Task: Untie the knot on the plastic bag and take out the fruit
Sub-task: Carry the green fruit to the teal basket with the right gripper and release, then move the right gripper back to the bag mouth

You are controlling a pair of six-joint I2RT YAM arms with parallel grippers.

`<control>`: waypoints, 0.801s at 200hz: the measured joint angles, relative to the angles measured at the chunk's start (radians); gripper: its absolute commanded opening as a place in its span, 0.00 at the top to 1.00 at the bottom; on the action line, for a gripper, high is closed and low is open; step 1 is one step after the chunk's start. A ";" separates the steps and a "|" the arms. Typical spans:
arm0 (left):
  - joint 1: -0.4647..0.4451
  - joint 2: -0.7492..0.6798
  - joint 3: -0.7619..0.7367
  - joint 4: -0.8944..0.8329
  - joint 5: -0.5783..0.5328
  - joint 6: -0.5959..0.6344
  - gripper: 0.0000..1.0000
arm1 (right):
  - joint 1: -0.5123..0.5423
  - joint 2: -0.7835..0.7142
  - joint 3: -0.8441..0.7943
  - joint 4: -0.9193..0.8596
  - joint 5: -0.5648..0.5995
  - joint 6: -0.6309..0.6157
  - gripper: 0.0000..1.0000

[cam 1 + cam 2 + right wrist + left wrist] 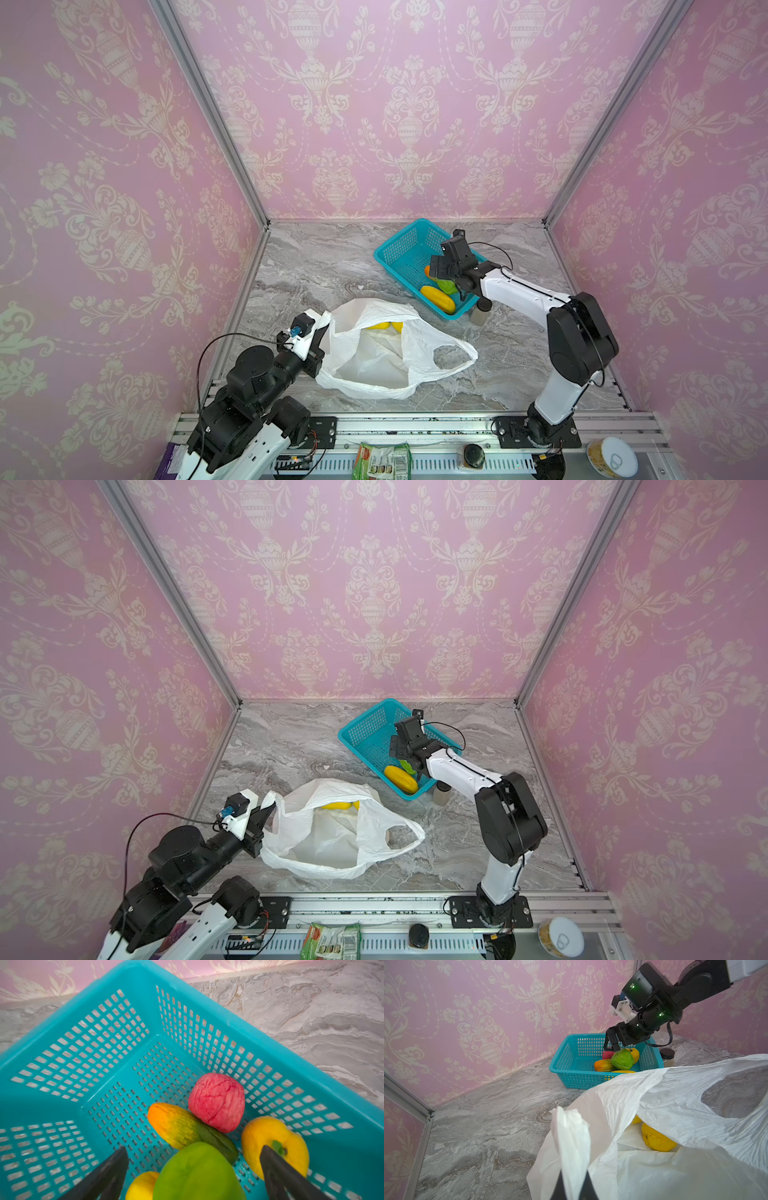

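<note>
- Both top views: high overhead, tilted down and forward onto the marble table [316, 266], pink back wall [407, 104] beyond; whole scene, far off; a near-equal pair.
- Left wrist view: low, close over the plastic bag [675, 1105], facing across the table to the teal basket [571, 1059] and right gripper [611, 1049].
- Right wrist view: very near, looking down into the basket between its own fingers [108, 1174]; fruit [217, 1102] in foreground.
- Shared: basket and fruit show in all four.

Basket [400, 246] behind-right of plastic bag [374, 357]; fruit [438, 299] in both; jar [482, 312] just beside basket's near corner.
</note>
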 measured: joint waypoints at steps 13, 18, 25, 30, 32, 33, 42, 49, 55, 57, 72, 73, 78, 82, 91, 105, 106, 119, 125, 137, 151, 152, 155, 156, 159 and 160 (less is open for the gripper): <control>0.000 0.000 0.000 0.000 0.000 0.000 1.00 | 0.000 -0.087 -0.064 0.045 -0.002 0.000 0.04; 0.001 0.000 0.000 0.000 0.000 0.000 1.00 | 0.000 -0.121 -0.089 0.059 -0.002 -0.002 0.06; 0.003 0.000 0.000 0.000 0.000 0.000 1.00 | 0.001 -0.169 -0.127 0.086 -0.008 -0.005 0.09; 0.005 0.000 0.000 0.000 0.000 0.000 1.00 | 0.002 -0.204 -0.158 0.108 -0.014 -0.006 0.12; 0.005 0.000 0.000 0.000 0.000 0.000 1.00 | 0.003 -0.217 -0.170 0.116 -0.014 -0.008 0.12; 0.005 0.000 0.000 0.000 0.000 0.000 1.00 | 0.003 -0.222 -0.174 0.119 -0.016 -0.006 0.13; 0.005 0.000 0.000 0.000 0.000 0.000 1.00 | 0.006 -0.283 -0.229 0.153 -0.029 -0.011 0.16; 0.005 0.000 0.000 0.000 0.000 0.000 1.00 | 0.013 -0.330 -0.269 0.179 -0.037 -0.021 0.20; 0.005 0.000 0.000 0.000 0.000 0.000 1.00 | 0.023 -0.370 -0.300 0.200 -0.041 -0.031 0.23; 0.005 0.000 0.000 0.000 0.000 0.000 1.00 | 0.028 -0.385 -0.309 0.205 -0.045 -0.040 0.24; 0.005 0.000 0.000 0.000 0.000 0.000 1.00 | 0.084 -0.475 -0.365 0.253 -0.056 -0.089 0.27; 0.005 0.000 0.000 0.000 0.000 0.000 1.00 | 0.090 -0.482 -0.370 0.259 -0.056 -0.092 0.27; 0.005 0.000 0.000 0.000 0.000 0.000 1.00 | 0.118 -0.509 -0.383 0.281 -0.063 -0.114 0.27; 0.005 0.000 0.000 0.000 0.000 0.000 1.00 | 0.142 -0.528 -0.394 0.298 -0.066 -0.126 0.27; 0.005 0.000 0.000 0.000 0.000 0.000 1.00 | 0.198 -0.566 -0.414 0.343 -0.081 -0.169 0.28; 0.005 0.000 0.000 0.000 0.000 0.000 1.00 | 0.283 -0.598 -0.435 0.406 -0.114 -0.234 0.30; 0.005 0.000 0.000 0.000 0.000 0.000 1.00 | 0.288 -0.599 -0.436 0.409 -0.116 -0.238 0.30; 0.005 0.000 0.000 0.000 0.000 0.000 1.00 | 0.365 -0.600 -0.447 0.460 -0.143 -0.300 0.31; 0.005 0.000 0.000 0.000 0.000 0.000 1.00 | 0.400 -0.594 -0.449 0.478 -0.156 -0.330 0.32; 0.005 0.000 0.000 0.000 0.000 0.000 1.00 | 0.462 -0.568 -0.450 0.510 -0.177 -0.381 0.35; 0.005 0.000 0.000 0.000 0.000 0.000 1.00 | 0.526 -0.517 -0.449 0.539 -0.197 -0.439 0.38; 0.005 0.000 0.000 0.000 0.000 0.000 1.00 | 0.531 -0.510 -0.449 0.542 -0.199 -0.446 0.39; 0.005 0.000 0.000 0.000 0.000 0.000 1.00 | 0.542 -0.499 -0.449 0.546 -0.201 -0.454 0.40; 0.005 0.000 0.000 0.000 0.000 0.000 1.00 | 0.546 -0.492 -0.449 0.549 -0.202 -0.457 0.40; 0.005 0.000 0.000 0.000 0.000 0.000 1.00 | 0.557 -0.477 -0.448 0.552 -0.205 -0.472 0.42; 0.005 0.000 0.000 0.000 0.000 0.000 1.00 | 0.560 -0.474 -0.448 0.553 -0.205 -0.473 0.42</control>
